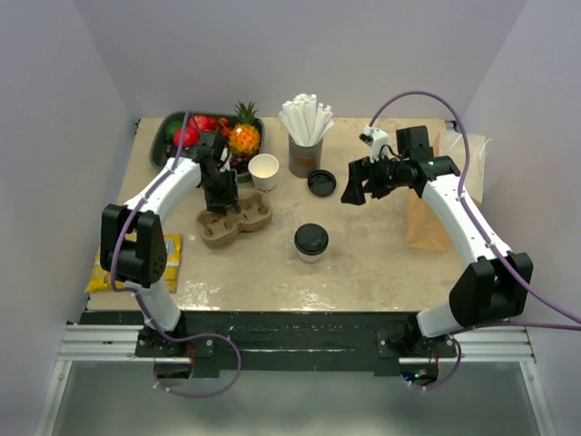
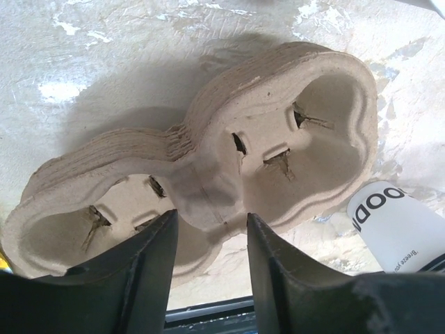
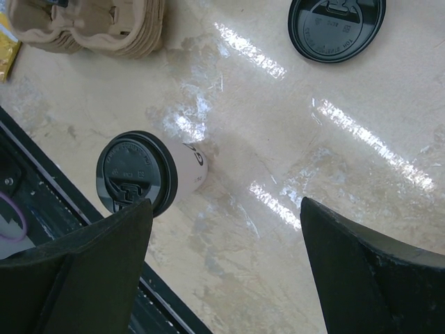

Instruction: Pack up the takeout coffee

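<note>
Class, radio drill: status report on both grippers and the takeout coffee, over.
Left gripper straddling pulp carrier at its centre bridge, grip unclear. Right gripper open, empty, aloft. Takeout coffee upright, lidded, untouched. Nothing blocking it.

Right tool (image 3: 226,209) wide, left tool (image 2: 212,219) half-spread

A stack of brown pulp carriers (image 1: 238,220) lies just beside a lidless white cup (image 1: 264,171); a grey cup of straws (image 1: 305,153) stands near a loose black lid (image 1: 321,183); fruit tray (image 1: 167,132) back left; brown paper bag (image 1: 425,222) right; yellow packet (image 1: 172,259) near left.
</note>
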`<state>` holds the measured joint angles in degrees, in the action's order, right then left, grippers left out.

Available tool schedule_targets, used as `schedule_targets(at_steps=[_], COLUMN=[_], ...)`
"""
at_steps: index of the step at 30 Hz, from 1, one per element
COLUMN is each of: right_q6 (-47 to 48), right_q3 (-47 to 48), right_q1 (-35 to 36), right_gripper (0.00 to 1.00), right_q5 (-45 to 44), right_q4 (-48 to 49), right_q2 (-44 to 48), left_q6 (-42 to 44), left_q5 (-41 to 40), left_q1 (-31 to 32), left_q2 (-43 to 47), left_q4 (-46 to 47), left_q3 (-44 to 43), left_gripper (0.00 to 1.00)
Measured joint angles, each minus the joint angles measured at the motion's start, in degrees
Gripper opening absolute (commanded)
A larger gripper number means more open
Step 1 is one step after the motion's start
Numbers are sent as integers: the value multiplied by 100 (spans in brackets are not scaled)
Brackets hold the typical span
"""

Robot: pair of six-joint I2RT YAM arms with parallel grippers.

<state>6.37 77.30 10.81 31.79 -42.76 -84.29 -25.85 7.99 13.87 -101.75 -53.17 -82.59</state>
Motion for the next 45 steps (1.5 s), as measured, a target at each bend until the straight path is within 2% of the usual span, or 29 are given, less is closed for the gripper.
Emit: schedule_targets(at_steps=[2,10,16,27,28,30,31,33,45], right_q6=[0,-39,-39,-42,-42,-44,-46,-59,-103], right_q3=[-7,-173,-181,-260,-260,-260,-260,-260,-258], right_q1=[0,-2,-39,-87,-87,-92,-96,-96,-98], right_gripper=[91,91,91,91,91,91,91,91,91], right_q5=[28,70,72,74,74,74,74,76,87], right_q4=[7,37,42,48,50,50,55,70,81], right_q2=[0,0,17,122,122,120,120,120,105], left_q6=[9,17,20,96,105,120,136,153,142], left_q5=[28,72,57,48,57,79,87,144,240], left_q1=[0,0,0,-24,-24,-26,-26,-26,-24], left_q2=[0,-7,-116,-131,-131,-129,-129,-129,-398], left_q4=[0,39,35,20,17,20,22,37,122], left_q3=[0,74,79,72,68,55,50,50,-92], left_gripper=[53,52,46,24,26,40,51,57,52])
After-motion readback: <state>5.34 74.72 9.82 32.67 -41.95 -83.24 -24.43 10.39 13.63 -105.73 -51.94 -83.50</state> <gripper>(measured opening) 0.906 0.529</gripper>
